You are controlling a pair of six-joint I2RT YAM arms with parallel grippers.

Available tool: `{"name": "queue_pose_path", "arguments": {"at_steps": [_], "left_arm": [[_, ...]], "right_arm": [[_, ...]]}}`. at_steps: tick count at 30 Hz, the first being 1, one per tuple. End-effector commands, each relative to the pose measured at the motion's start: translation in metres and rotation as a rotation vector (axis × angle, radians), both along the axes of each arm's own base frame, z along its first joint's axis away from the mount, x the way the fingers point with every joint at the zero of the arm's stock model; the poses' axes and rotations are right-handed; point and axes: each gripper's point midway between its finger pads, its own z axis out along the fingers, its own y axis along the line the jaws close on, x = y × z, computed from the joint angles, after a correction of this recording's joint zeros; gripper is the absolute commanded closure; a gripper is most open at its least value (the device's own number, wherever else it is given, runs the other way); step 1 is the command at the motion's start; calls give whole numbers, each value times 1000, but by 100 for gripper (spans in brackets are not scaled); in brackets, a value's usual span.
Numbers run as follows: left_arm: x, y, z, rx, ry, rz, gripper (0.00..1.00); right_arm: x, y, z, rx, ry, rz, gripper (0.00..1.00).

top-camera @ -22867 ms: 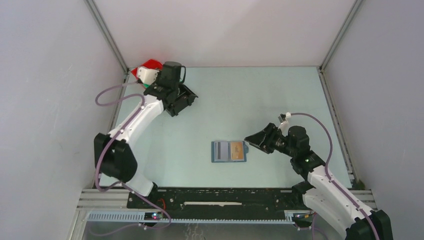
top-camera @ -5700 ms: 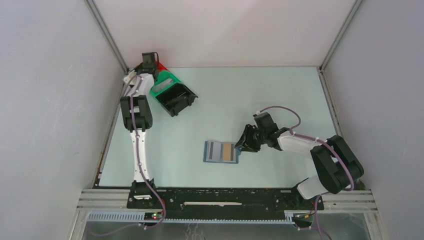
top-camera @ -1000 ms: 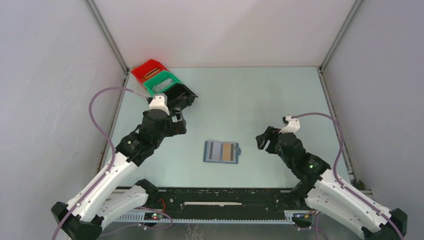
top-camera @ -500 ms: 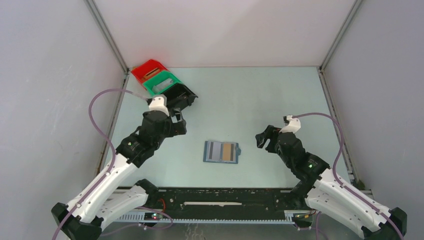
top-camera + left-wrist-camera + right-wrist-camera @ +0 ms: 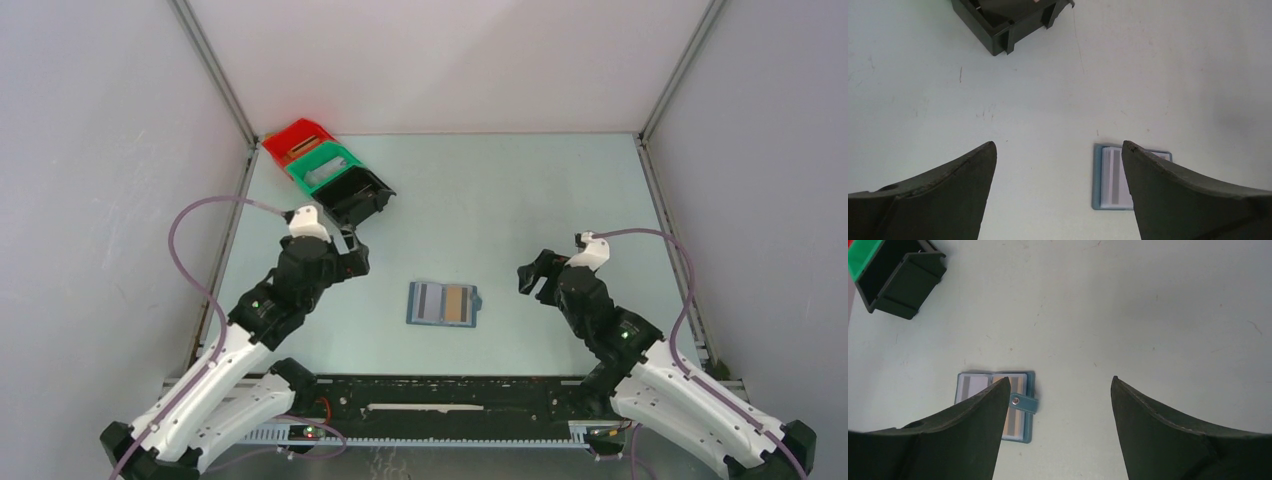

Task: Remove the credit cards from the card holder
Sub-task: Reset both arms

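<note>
The bench (image 5: 520, 200) is a smooth, matt pale-green surface with faint scuffs and scratches. The card holder (image 5: 445, 304) looks like soft matt teal leatherette, its tab carrying a small shiny metal stud (image 5: 1016, 400). The red bin (image 5: 292, 138), green bin (image 5: 322, 168) and black bin (image 5: 358, 196) are hard moulded plastic with a slight sheen, and the left gripper (image 5: 1058, 146) and right gripper (image 5: 1060, 380) have jaws of dull dark plastic.

Teal card holder (image 5: 444, 304), grey-striped and tan panels, red bin (image 5: 292, 138), green bin (image 5: 320, 166), black bin (image 5: 358, 196)
</note>
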Motion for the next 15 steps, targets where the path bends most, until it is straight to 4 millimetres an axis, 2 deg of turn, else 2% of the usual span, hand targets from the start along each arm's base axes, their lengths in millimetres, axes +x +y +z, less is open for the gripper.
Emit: {"name": "queue_pose_path", "arguments": {"at_steps": [1, 8, 15], "left_arm": [[0, 5, 22, -93, -127, 41, 0], [-2, 28, 45, -97, -235, 124, 0], [-4, 30, 44, -108, -238, 141, 0]], "right_arm": [[4, -1, 1, -2, -10, -25, 18], [5, -8, 5, -5, -26, -58, 17], [5, -15, 4, -9, -25, -95, 17]]}}
